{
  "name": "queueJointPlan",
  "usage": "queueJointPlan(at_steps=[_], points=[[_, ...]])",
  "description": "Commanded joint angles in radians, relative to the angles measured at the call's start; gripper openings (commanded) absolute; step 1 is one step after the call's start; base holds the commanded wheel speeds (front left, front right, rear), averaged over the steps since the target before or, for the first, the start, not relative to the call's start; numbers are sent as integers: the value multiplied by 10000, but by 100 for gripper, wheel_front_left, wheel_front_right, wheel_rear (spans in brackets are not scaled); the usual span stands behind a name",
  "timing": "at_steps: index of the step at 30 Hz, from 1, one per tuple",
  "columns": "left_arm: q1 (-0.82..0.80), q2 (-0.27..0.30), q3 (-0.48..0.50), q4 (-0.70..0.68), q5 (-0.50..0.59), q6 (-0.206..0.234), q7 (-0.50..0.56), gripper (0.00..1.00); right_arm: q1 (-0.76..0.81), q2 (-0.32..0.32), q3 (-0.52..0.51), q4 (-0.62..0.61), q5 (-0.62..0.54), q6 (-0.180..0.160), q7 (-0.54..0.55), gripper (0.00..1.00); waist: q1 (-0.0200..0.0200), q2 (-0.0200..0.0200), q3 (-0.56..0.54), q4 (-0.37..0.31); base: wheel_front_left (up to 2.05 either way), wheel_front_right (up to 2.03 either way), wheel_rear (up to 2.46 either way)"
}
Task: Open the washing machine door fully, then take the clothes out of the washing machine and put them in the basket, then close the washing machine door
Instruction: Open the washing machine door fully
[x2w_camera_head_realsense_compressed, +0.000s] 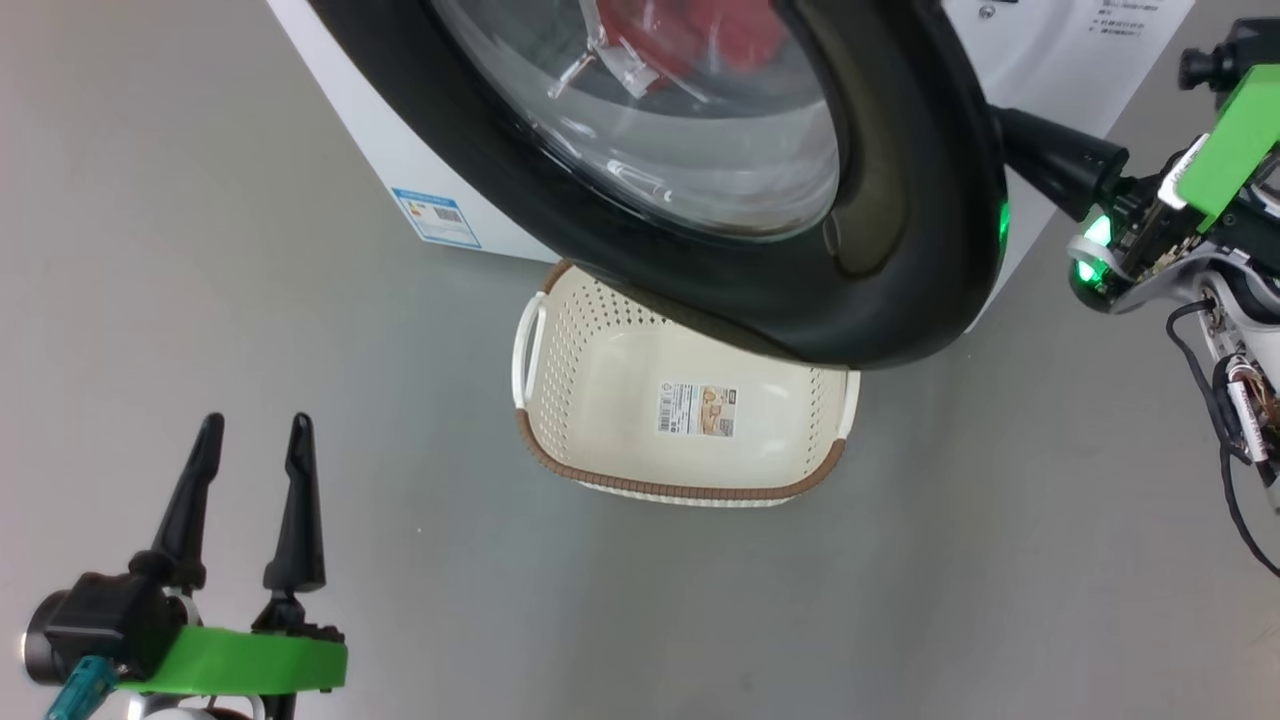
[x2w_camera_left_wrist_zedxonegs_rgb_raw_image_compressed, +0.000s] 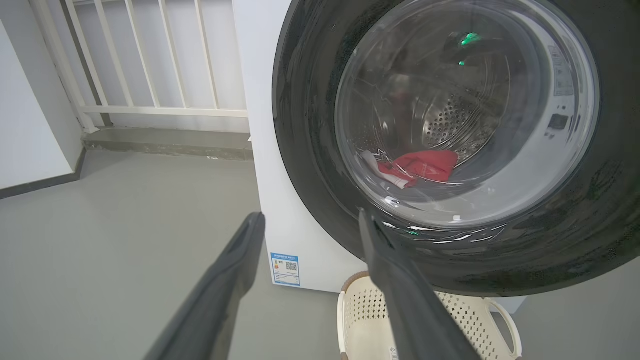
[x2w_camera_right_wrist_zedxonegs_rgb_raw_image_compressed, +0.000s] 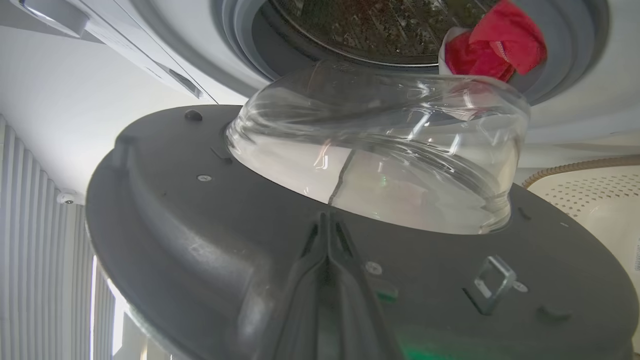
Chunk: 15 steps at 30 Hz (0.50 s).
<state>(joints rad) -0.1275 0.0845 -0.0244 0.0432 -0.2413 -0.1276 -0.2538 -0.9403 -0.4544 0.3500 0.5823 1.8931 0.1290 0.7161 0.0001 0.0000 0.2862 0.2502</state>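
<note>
One washing machine (x2w_camera_head_realsense_compressed: 405, 160) stands at the far side, with one round door (x2w_camera_head_realsense_compressed: 900, 200) and one blue label (x2w_camera_head_realsense_compressed: 437, 215) at its lower left. One basket (x2w_camera_head_realsense_compressed: 590, 390) sits just near of it, bearing two white handles (x2w_camera_head_realsense_compressed: 528, 350), one at the left end and one at the right, and one sticker (x2w_camera_head_realsense_compressed: 697, 410) on its base. Inside the machine lies one red bundle of clothes (x2w_camera_left_wrist_zedxonegs_rgb_raw_image_compressed: 422, 166) (one garment or several, I cannot tell). There are two grippers, the left gripper (x2w_camera_head_realsense_compressed: 256, 425) and the right gripper (x2w_camera_right_wrist_zedxonegs_rgb_raw_image_compressed: 327, 225), each with two dark fingers (x2w_camera_head_realsense_compressed: 190, 500). One metal latch loop (x2w_camera_right_wrist_zedxonegs_rgb_raw_image_compressed: 492, 282) sits on the door's inner face.
</note>
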Motion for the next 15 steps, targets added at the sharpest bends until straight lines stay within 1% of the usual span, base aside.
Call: queueJointPlan(at_steps=[1,6,15], points=[[18,227,384,-170,-73,-31,-80,100,274,122,111,-301,114,17,172,0,-1,0,-116,35,0,0,0],[153,262,450,-145,-66,-31,-80,100,719,90,234,-560,278,17,520,0,-1,0,-373,137,0,0,0],[391,314,611,-162,-67,-31,-80,100,1580,3,590,-1429,151,17,705,0,-1,0,-794,408,0,0,0]])
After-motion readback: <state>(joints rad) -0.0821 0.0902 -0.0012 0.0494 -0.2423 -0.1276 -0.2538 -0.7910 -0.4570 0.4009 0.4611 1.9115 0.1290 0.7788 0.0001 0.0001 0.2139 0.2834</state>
